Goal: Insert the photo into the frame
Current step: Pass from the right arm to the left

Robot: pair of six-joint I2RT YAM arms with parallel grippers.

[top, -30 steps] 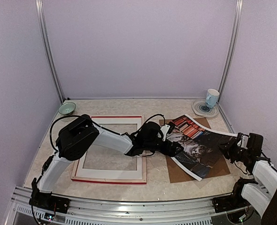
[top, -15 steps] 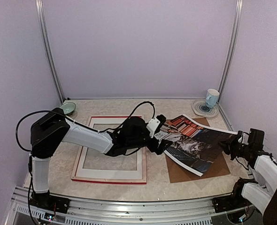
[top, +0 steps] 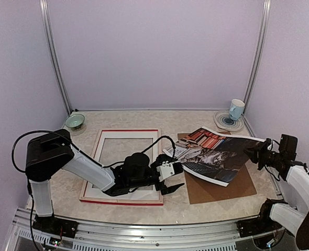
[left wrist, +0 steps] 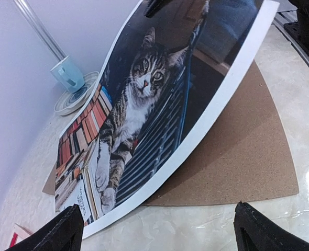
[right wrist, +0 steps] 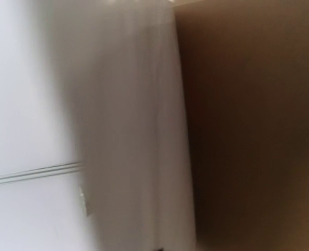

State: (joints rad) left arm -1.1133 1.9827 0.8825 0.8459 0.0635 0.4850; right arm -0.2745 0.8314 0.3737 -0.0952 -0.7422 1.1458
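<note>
The photo point(top: 212, 154), a tabby cat on stacked books, lies partly on a brown backing board point(top: 241, 185). Its right edge is lifted off the table and its left part rests low. My right gripper point(top: 260, 153) is shut on that raised right edge. The right wrist view is blurred, showing the photo's white back point(right wrist: 128, 130), brown board point(right wrist: 249, 130) and pale wall. My left gripper point(top: 175, 172) stands open, low over the table, just left of the photo and apart from it. In the left wrist view the photo point(left wrist: 144, 104) curves upward ahead of the left gripper point(left wrist: 162, 235). The red frame point(top: 128, 130) lies flat at the left.
A white card mat point(top: 105, 192) sits in the frame under my left arm. A pale blue cup point(top: 236, 109) on a saucer stands at the back right, and a green bowl point(top: 75, 121) at the back left. Walls close in on three sides.
My left arm has drawn back from the photo's left edge towards the near side, its gripper open. The right gripper has closed on the photo's right edge and raised it.
</note>
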